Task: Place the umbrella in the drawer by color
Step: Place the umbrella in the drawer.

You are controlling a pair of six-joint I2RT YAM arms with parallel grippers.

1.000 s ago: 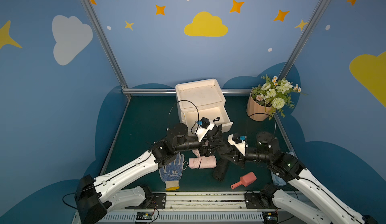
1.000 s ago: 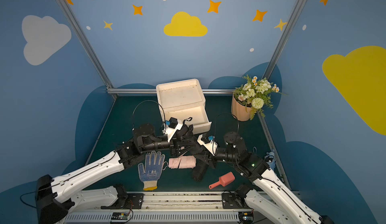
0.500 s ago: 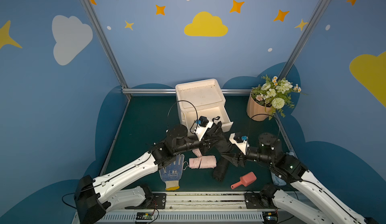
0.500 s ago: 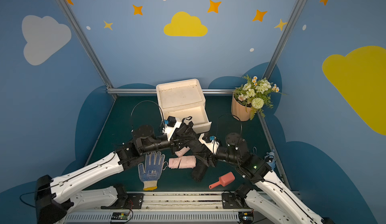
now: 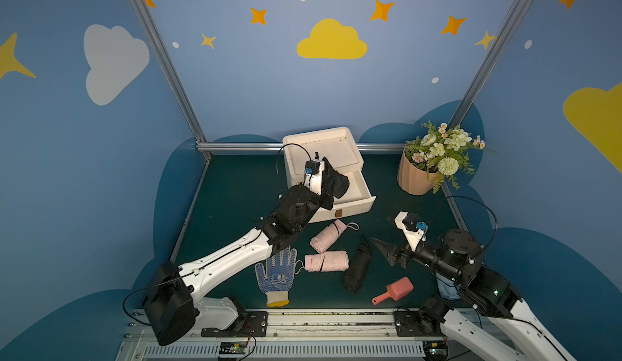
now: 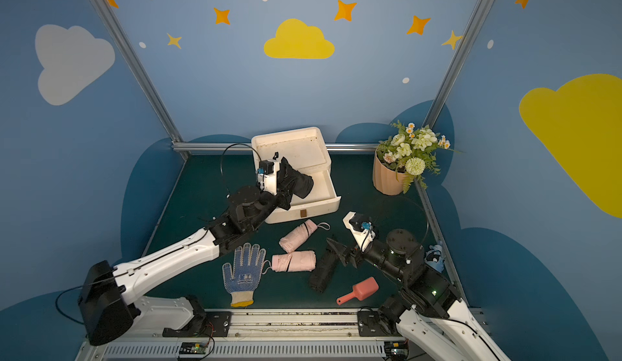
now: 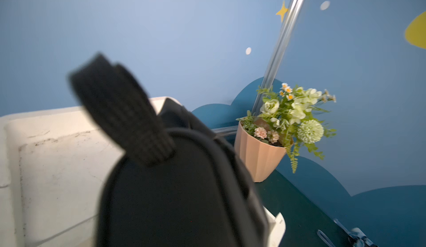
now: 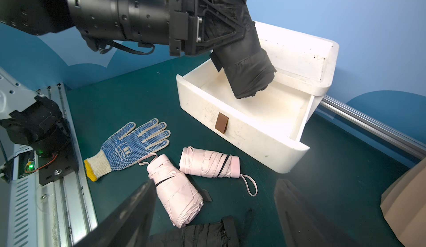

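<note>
Blue-dotted work glove (image 5: 276,275) flat on green mat (image 5: 235,187), front edge. Pink scoop (image 5: 397,290) lying well apart from it. Flowerpot (image 5: 413,178) upright, back right corner.

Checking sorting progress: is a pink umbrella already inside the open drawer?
No: one pink umbrella and the second pink umbrella both lie on the green mat in front of the drawer.

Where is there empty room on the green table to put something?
Bare green mat lies on the left arm's side of the white drawer box, up to the wall rail, and between that box and the flower pot. The front middle is crowded: glove, two pink umbrellas, black umbrella, red scoop. The left gripper holds a second black umbrella over the drawer.
</note>
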